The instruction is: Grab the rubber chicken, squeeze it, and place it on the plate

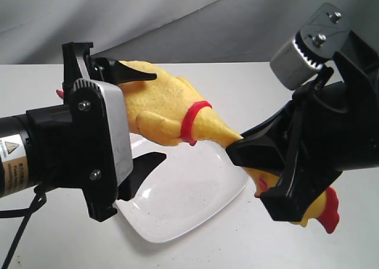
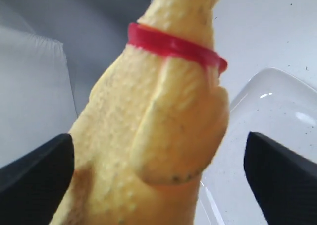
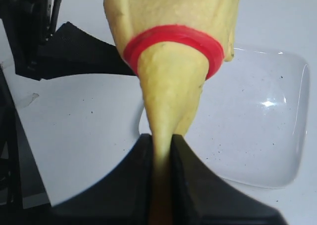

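The rubber chicken (image 1: pixel 160 103) hangs in the air above the plate (image 1: pixel 177 215), its body to the left and its red-combed head (image 1: pixel 328 213) down at the right. My right gripper (image 1: pixel 243 147) is shut on the thin neck just past the red collar (image 3: pixel 171 36), pinching it flat between the pads (image 3: pixel 161 145). My left gripper (image 1: pixel 145 118) is open around the plump body (image 2: pixel 163 126). One finger (image 2: pixel 37 160) lies against the body's side and the other (image 2: pixel 282 175) stands well apart. The glossy white plate (image 3: pixel 267 136) lies on the table below.
A white tabletop (image 1: pixel 249 85) carries the plate (image 2: pixel 277 106). A grey cloth backdrop (image 1: pixel 177 20) hangs behind. The left arm's black and silver wrist (image 1: pixel 89 138) fills the left side, and the right arm's bulky housing (image 1: pixel 331 103) fills the right.
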Robot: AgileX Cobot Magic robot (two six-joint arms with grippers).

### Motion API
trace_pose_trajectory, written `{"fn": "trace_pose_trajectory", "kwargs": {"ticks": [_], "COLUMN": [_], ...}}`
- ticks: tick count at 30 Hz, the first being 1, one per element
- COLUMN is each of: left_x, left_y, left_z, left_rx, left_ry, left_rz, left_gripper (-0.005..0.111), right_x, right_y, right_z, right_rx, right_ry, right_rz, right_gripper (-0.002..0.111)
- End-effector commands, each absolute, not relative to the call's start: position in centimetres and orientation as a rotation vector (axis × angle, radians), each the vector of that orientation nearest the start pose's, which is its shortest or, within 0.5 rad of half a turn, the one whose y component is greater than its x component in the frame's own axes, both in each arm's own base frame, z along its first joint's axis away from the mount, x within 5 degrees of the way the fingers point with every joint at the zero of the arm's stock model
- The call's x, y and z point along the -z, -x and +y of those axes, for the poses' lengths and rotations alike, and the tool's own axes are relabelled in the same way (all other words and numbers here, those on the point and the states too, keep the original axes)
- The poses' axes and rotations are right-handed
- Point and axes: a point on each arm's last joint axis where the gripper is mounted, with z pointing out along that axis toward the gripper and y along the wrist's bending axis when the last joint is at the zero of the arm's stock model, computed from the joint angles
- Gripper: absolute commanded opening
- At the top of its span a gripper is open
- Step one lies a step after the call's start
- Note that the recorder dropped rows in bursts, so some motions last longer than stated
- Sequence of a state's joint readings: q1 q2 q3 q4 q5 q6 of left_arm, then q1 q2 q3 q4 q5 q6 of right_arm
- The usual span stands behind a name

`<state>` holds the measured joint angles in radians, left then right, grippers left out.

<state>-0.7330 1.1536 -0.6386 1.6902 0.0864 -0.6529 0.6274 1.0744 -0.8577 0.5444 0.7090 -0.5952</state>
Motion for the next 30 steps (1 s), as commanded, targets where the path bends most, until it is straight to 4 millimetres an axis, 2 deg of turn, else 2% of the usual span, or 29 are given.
{"fn": "trace_pose_trajectory", "kwargs": {"ticks": [1,3,9,10,24,27,30], "left_x": [-27.79,-27.78,-27.78,-27.78,-27.78,-27.78,-27.78], "left_y": [-18.52,-18.50,-18.49,-18.49,-18.49,-18.49,-18.48], "left_z": [-15.53,-15.56,-15.57,-15.57,-15.57,-15.57,-15.58], "left_rx": [-0.274,-0.272,-0.273,-0.274,-0.274,-0.274,-0.270], "left_ry": [-1.476,-1.481,-1.483,-1.485,-1.485,-1.485,-1.483], "left_rz": [1.335,1.329,1.328,1.326,1.326,1.326,1.328], "left_gripper": [0.085,0.071,0.003,0.001,0.002,0.018,0.050], "right_x": [-32.50,-32.50,-32.50,-32.50,-32.50,-32.49,-32.48], "right_y": [-15.47,-15.47,-15.47,-15.47,-15.47,-15.45,-15.44], "right_z": [14.98,14.98,14.98,14.98,14.98,14.98,14.98], "right_rx": [-0.637,-0.637,-0.637,-0.637,-0.637,-0.638,-0.638], "right_ry": [1.039,1.039,1.039,1.039,1.039,1.041,1.042], "right_rz": [2.079,2.079,2.079,2.079,2.079,2.080,2.082], "right_gripper": [0.000,0.000,0.000,0.000,0.000,0.000,0.000]}}
